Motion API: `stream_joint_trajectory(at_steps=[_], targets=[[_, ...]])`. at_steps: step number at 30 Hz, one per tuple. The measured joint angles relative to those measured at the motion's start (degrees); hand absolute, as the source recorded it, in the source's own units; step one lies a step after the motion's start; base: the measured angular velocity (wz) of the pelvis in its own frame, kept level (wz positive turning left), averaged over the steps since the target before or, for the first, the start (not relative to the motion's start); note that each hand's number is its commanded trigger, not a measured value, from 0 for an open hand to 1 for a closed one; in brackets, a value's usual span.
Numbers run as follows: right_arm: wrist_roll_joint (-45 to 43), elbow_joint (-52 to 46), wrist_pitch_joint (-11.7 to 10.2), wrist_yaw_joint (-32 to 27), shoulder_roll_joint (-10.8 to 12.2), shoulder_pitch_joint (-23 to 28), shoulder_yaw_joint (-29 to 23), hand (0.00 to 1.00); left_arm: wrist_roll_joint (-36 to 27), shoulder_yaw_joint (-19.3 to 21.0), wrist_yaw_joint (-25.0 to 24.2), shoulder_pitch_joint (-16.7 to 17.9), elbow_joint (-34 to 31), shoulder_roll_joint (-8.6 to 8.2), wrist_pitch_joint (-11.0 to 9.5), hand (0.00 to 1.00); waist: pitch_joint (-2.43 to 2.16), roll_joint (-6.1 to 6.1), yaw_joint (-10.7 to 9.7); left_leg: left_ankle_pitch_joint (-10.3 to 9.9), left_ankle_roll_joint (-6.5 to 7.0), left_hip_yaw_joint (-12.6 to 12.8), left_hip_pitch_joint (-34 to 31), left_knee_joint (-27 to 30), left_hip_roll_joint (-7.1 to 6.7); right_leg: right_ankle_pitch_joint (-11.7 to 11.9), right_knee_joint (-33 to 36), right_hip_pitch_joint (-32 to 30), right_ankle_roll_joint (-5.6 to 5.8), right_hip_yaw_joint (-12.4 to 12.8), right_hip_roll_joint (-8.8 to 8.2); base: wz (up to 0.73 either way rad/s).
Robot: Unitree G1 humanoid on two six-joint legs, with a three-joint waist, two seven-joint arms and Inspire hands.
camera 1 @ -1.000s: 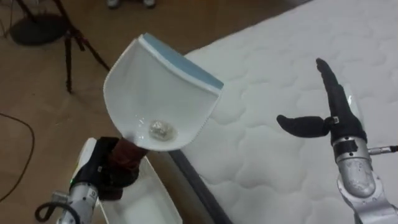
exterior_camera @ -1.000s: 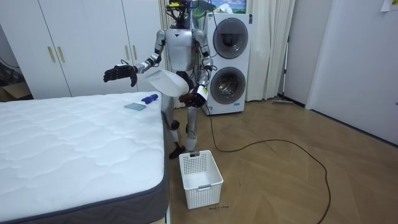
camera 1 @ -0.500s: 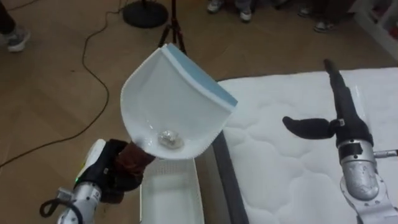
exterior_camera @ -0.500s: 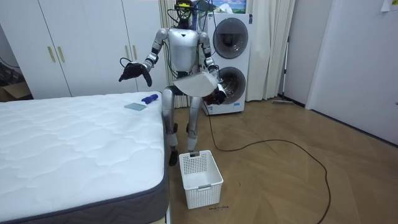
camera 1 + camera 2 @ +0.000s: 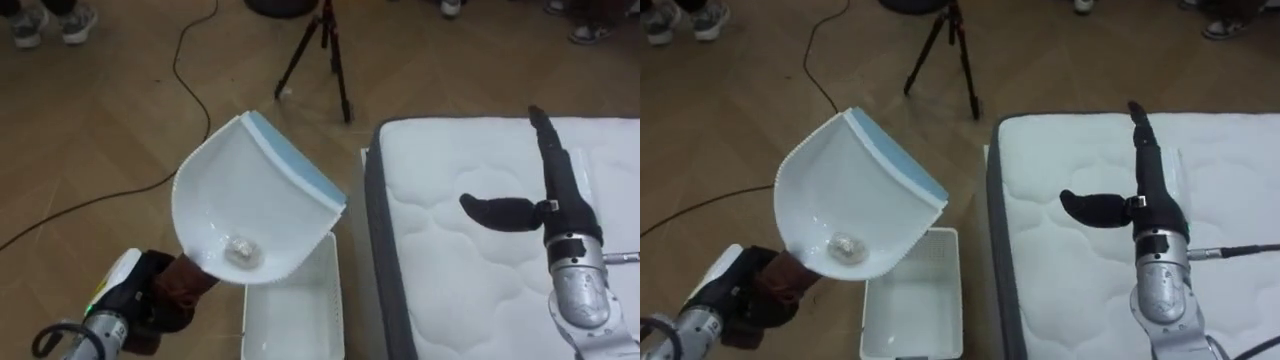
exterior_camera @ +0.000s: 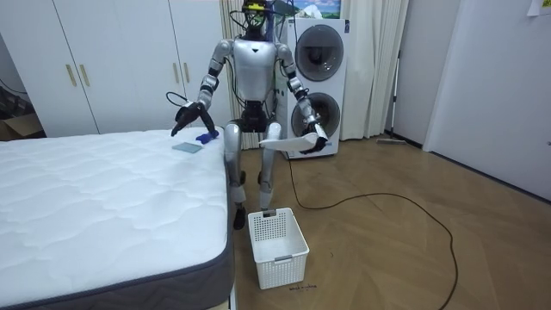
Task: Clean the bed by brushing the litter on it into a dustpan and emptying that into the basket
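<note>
1. We see the left hand [image 5: 148, 305] low left in the eye views, fingers curled tight round the brown handle [image 5: 190, 278] of the white dustpan [image 5: 255, 200].
2. The dustpan is tilted, blue-edged lip up, open face toward the camera. A small crumpled scrap [image 5: 240, 253] lies in its deep end by the handle.
3. A white basket [image 5: 300, 315] shows just below the dustpan, on the wood floor [image 5: 100, 120] beside the bed [image 5: 450, 290].
4. The right hand [image 5: 545, 195] is over the bed, fingers straight, thumb out sideways, holding nothing.
5. In the room view we see the robot upright at the bed's far end, washing machines [image 6: 320, 82] behind it. A small blue thing [image 6: 206, 136] and a flat pale card [image 6: 186, 147] lie on the bed near the right hand.
6. A tripod [image 5: 322, 50] stands on the floor.
</note>
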Motion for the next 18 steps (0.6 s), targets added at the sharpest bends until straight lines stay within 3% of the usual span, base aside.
stream_joint_trajectory(at_steps=[4, 9, 10, 12, 14, 18], targets=[[-1.27, 2.08, 0.04, -0.44, 0.07, -0.36, 0.34, 0.00, 2.87, -0.90, -0.28, -4.25, 4.11, 1.46, 0.10, 1.00, 0.28, 2.33, -0.28, -0.17, 0.10, -0.04, -2.39, 1.53, -0.22, -0.30, 2.16, -2.45, 0.22, -0.05, -0.25, 0.00], [-2.22, 7.15, -0.93, -0.83, 0.22, -2.21, 1.94, 0.00, 7.29, -4.92, -2.17, -7.95, 6.30, 5.44, 0.76, 1.00, 0.54, 4.46, -2.02, -0.09, 0.41, 1.35, -6.35, 3.29, -1.85, -3.57, 9.37, -9.24, 0.41, 0.28, -2.38, -0.03], [-2.24, 7.61, -0.90, -0.83, 0.22, -2.19, 2.06, 0.00, 8.20, -5.09, -2.37, -8.00, 6.57, 5.65, 0.87, 1.00, 0.44, 4.71, -2.04, -0.15, 0.44, 1.81, -6.69, 3.32, -2.00, -3.93, 10.21, -9.75, 0.58, 0.46, -2.54, -0.24], [-2.45, 7.90, -0.79, -0.83, 0.21, -2.42, 2.11, 0.00, 9.30, -5.25, -2.60, -8.15, 8.50, 6.01, 1.52, 1.00, 0.48, 6.33, -3.11, -0.32, 0.77, 3.28, -8.28, 3.79, -2.26, -4.70, 13.27, -12.57, 0.62, 0.11, -3.77, -0.24], [-2.24, 8.34, -0.74, -0.83, 0.20, -2.51, 2.20, 0.00, 9.30, -5.47, -2.65, -8.88, 9.98, 6.43, 2.45, 1.00, 0.46, 6.77, -4.25, -0.30, 0.81, 4.13, -9.45, 4.06, -2.95, -6.01, 15.46, -14.77, 0.54, -0.03, -4.56, -0.11], [-3.20, 8.57, -0.37, -0.29, 0.20, -2.53, 2.26, 0.00, 9.54, -6.61, -3.14, -10.23, 12.69, 6.97, 3.84, 1.00, 0.43, 9.11, -6.55, -0.47, 0.58, 4.89, -11.97, 4.33, -3.31, -6.51, 17.47, -18.27, 0.40, 1.29, -4.70, -0.11]])
